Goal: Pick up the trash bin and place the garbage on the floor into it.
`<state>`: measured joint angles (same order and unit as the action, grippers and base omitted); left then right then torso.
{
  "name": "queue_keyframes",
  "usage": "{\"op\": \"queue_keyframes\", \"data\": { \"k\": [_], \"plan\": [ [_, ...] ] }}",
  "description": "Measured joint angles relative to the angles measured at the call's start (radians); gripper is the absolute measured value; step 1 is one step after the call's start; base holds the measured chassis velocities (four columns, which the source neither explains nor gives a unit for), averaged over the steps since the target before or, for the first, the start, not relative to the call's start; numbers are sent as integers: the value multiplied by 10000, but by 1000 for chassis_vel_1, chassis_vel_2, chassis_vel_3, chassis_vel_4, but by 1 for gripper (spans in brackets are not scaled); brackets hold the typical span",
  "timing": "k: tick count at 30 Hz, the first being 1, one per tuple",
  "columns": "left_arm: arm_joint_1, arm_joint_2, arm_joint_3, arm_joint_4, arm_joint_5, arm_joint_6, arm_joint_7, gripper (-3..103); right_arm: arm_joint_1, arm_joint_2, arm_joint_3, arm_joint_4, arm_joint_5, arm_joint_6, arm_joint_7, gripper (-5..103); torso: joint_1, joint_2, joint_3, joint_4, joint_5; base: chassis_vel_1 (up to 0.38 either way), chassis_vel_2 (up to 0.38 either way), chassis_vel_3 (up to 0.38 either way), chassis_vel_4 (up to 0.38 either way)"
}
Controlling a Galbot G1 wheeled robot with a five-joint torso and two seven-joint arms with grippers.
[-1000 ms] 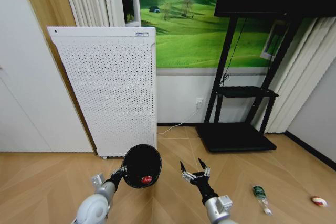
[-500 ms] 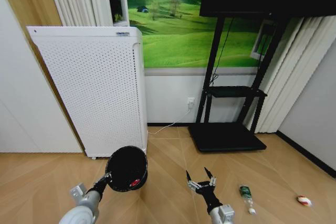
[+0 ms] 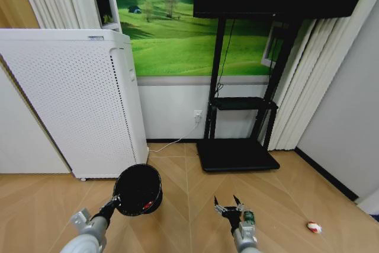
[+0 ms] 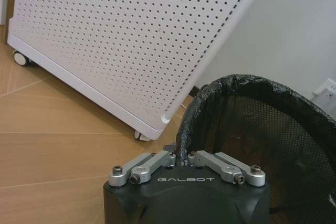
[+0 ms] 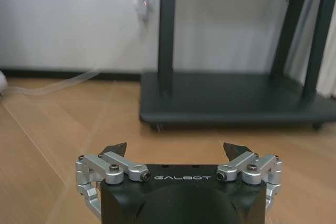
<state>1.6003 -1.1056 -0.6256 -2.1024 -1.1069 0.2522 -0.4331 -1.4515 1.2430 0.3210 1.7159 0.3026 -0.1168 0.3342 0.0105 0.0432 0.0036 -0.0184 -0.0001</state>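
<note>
The trash bin (image 3: 138,188), a small black mesh wastebasket, hangs tilted above the floor with its mouth towards me. My left gripper (image 3: 114,204) is shut on its rim, as the left wrist view confirms with the gripper (image 4: 184,156) clamped on the bin (image 4: 252,124). A red wrapper (image 3: 146,207) lies inside the bin. My right gripper (image 3: 228,204) is open and holds nothing; in the right wrist view the gripper (image 5: 178,149) stands spread over bare floor. A small clear-green bottle (image 3: 249,216) lies just behind its right side. A white-and-red scrap (image 3: 313,227) lies on the floor at the far right.
A tall white perforated air purifier (image 3: 71,99) on castors stands at the left against the wall. A black TV stand (image 3: 237,155) with a low base plate is ahead at centre, and curtains (image 3: 308,87) hang at the right. Wooden floor lies between them.
The whole view has swung to the right, so the purifier and stand sit further left. The bottle and scrap now appear closer to my right gripper. Both arms have moved, the right one downwards.
</note>
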Motion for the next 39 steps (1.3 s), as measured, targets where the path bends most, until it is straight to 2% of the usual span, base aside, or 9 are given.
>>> {"op": "queue_keyframes", "data": {
  "k": [2, 8, 12, 18, 26, 29, 31, 35, 39],
  "plan": [
    [40, -8, -81, -20, -1, 2, -11, 3, 562, -3, -18, -1101, 636, -397, 258, 100, 0, -1, 0, 2, 1, 83, 61, -55, -36],
    [306, -117, -400, -175, 4, 10, 57, 3, 1442, -20, 156, -2961, 714, -351, 563, 100, 0, -1, 0, 1, 0, 54, 49, -61, -54],
    [420, -199, -510, -184, 40, 15, 160, 3, 1849, -41, 417, -3587, 670, -181, 786, 102, 0, -1, 0, 1, 2, 0, 0, 0, 0],
    [372, -219, -485, -185, 35, 17, 190, 3, 2029, -92, 654, -4127, 481, -103, 785, 99, 1, -1, 0, 0, 1, 0, 0, 0, 0],
    [264, -174, -308, -75, 47, 16, 203, 3, 1909, -229, 776, -4799, 723, -275, 275, 101, 0, -1, 0, 0, 1, 0, 0, 0, 0],
    [227, -168, -281, -49, 48, 16, 203, 3, 1766, -316, 775, -4677, 881, -508, 17, 98, 1, -1, 0, -1, 3, 0, 0, 0, 0],
    [193, -162, -238, -41, 49, 13, 201, 3, 1620, -355, 742, -4406, 1382, -846, -113, 89, 0, -1, -1, -1, -2, 0, 0, 0, 0],
    [180, -162, -213, -52, 47, 8, 196, 3, 1636, -271, 696, -4534, 1488, -924, -145, 86, 0, -1, -1, 0, 3, 0, 0, 0, 0],
    [180, -151, -229, -84, 37, -9, 191, 3, 1731, -220, 644, -4863, 1423, -904, -225, 72, 0, -1, -1, 0, 1, 0, 0, 0, 0]
  ]
}}
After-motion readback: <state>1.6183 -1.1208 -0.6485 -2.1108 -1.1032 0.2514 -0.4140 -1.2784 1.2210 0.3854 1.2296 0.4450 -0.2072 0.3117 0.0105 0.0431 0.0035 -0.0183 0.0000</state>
